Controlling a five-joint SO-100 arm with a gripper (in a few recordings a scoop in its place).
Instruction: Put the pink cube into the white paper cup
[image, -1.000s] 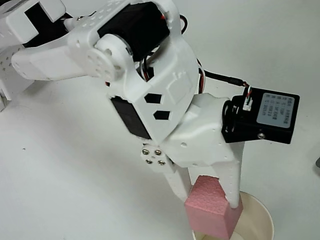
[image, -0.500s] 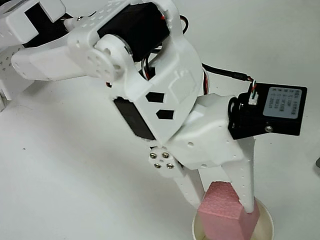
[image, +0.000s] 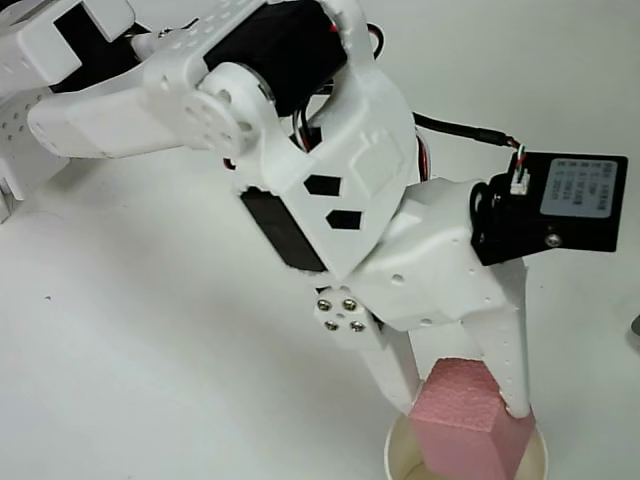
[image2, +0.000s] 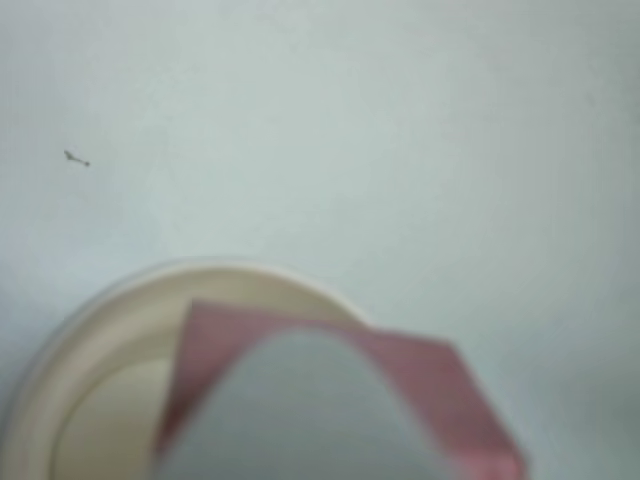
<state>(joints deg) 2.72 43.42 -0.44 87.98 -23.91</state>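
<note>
My white gripper (image: 462, 405) is shut on the pink cube (image: 465, 425), one finger on each side of it. The cube hangs over the mouth of the white paper cup (image: 397, 455) at the bottom edge of the overhead view; the cup's lower half is cut off there. In the wrist view a blurred grey finger (image2: 300, 410) covers much of the pink cube (image2: 440, 390), and the cup's rim (image2: 90, 320) curves above and to the left of it with the cream inside showing.
The white arm (image: 300, 170) reaches from the upper left across the white table (image: 130, 380). A black camera block (image: 555, 205) sticks out on the right of the wrist. A small dark speck (image2: 77, 158) lies on the table.
The gripper has carried the cube to the right and towards the bottom edge, from the cup's left rim to over its mouth. It stays shut on the cube.
</note>
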